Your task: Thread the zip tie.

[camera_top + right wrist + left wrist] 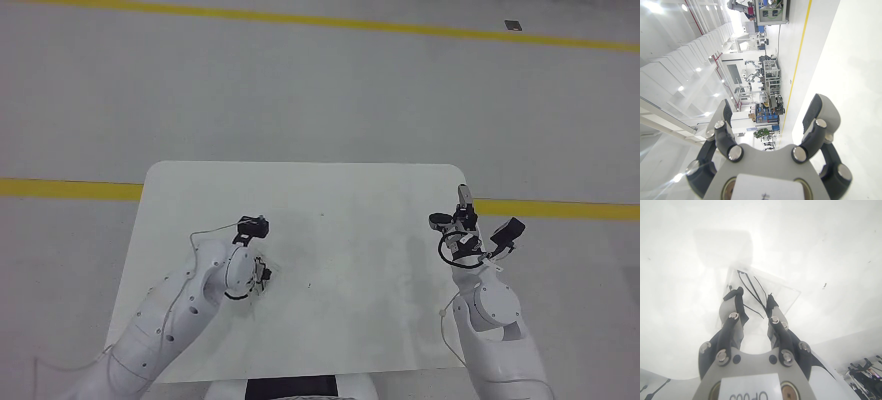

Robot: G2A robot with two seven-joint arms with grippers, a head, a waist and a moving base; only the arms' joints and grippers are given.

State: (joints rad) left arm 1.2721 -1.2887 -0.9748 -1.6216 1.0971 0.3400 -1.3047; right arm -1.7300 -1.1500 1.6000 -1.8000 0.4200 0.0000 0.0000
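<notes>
We see several thin black zip ties point(751, 289), flat flexible strips with small square heads, lying crossed inside a clear, hard-walled plastic box point(789, 294) on the smooth white table point(350, 200). Our left gripper point(755, 294) hovers at the box, its black-taped fingers moderately apart. Our right gripper point(770, 104), ribbed pads spread wide, is empty at the table's right edge.

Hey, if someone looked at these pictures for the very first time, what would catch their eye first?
Probably the black zip ties lying in a clear box, with the left gripper open close over them above the white table. Next, the right gripper, open and empty at the table's right edge, pointing out toward the room.
</notes>
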